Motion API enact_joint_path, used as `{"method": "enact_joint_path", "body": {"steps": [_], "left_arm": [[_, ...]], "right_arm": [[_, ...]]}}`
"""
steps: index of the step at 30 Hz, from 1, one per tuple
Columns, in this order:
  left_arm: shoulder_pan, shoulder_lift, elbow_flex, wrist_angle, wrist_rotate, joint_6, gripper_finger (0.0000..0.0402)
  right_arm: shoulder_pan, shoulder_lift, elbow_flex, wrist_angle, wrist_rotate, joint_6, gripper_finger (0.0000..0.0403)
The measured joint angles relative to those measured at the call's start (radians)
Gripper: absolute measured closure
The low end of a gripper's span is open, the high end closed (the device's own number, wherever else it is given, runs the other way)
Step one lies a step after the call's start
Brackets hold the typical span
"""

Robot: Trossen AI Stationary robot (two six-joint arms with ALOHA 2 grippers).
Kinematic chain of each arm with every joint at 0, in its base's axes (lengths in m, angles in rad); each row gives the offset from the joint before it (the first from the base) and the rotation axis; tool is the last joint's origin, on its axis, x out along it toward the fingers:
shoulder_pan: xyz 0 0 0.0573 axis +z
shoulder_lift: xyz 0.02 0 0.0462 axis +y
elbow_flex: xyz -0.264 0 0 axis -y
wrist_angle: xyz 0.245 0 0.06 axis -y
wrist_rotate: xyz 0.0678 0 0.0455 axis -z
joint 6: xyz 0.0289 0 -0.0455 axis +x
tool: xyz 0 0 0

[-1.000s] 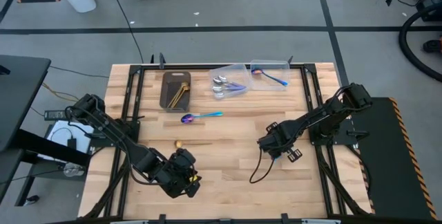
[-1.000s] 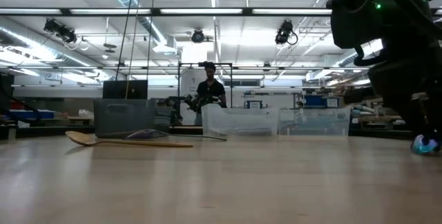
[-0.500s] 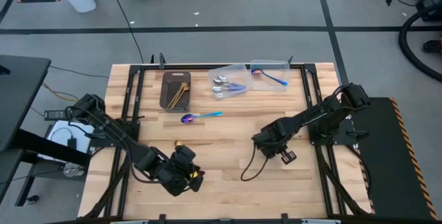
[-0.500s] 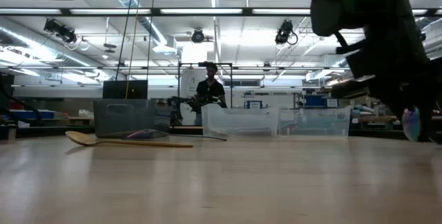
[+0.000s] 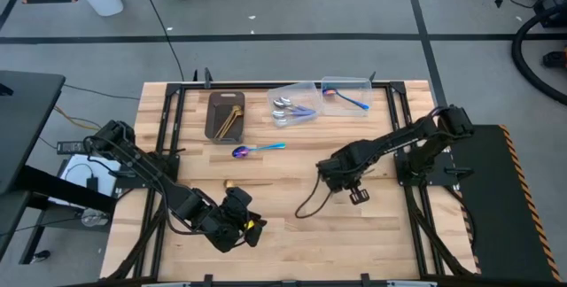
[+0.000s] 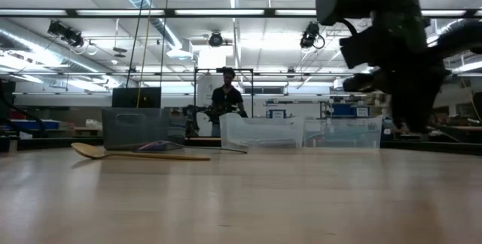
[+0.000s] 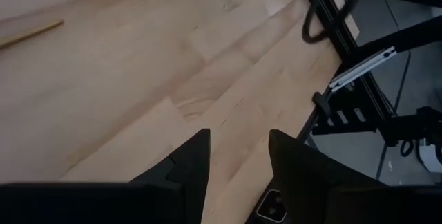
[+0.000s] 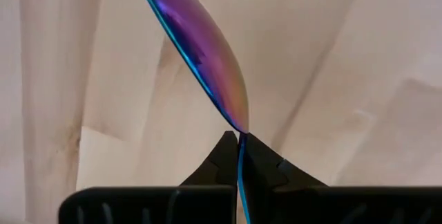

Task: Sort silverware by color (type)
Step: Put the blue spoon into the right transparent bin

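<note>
Right gripper (image 8: 237,156) is pinching the handle of 1 rainbow spoon (image 8: 197,48), clamped tight, carrying it above mid-table, right of centre. Left gripper (image 7: 238,156) is sitting part open and empty near the front left of the table (image 5: 292,243). Sorting is looking partly done: gold spoons in the dark tray (image 5: 223,115), silver spoons in 1 clear container (image 5: 292,105), 1 rainbow spoon in the other container (image 5: 347,96). Left: 1 loose rainbow spoon (image 5: 257,150), 1 loose gold spoon (image 5: 237,183), plus the carried one.

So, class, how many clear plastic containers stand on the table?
2: one container beside the dark tray, the second container next to it, on the right arm's side.
</note>
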Motion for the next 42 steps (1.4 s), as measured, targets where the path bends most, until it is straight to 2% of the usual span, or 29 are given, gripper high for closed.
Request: {"method": "enact_joint_path", "body": {"steps": [5, 13, 22, 27, 30, 34, 42], "left_arm": [[0.002, 0.0, 0.0, -0.002, -0.033, 0.02, 0.0244], [0.058, 0.0, 0.0, -0.051, -0.176, 0.173, 0.0244], [0.228, 0.0, 0.0, -0.168, -0.211, 0.344, 0.0244], [0.339, 0.0, 0.0, -0.175, -0.21, 0.399, 0.0244], [0.397, 0.0, 0.0, -0.173, -0.179, 0.393, 0.0244], [0.474, 0.0, 0.0, -0.167, -0.068, 0.394, 0.0244], [0.596, 0.0, 0.0, -0.138, 0.109, 0.477, 0.0244]], "right_arm": [[-0.058, -0.001, 0.044, 0.015, 0.011, -0.063, 0.0393], [-0.237, -0.001, 0.102, 0.052, 0.033, -0.241, 0.0393], [-0.464, -0.001, 0.252, 0.048, 0.029, -0.46, 0.0393], [-0.597, -0.001, 0.346, 0.049, 0.026, -0.477, 0.0393], [-0.678, -0.001, 0.403, 0.047, 0.027, -0.453, 0.0393], [-0.776, -0.002, 0.466, 0.04, 0.023, -0.376, 0.0392], [-0.951, 0.014, 0.474, 0.036, 0.023, -0.338, 0.0391]]}}
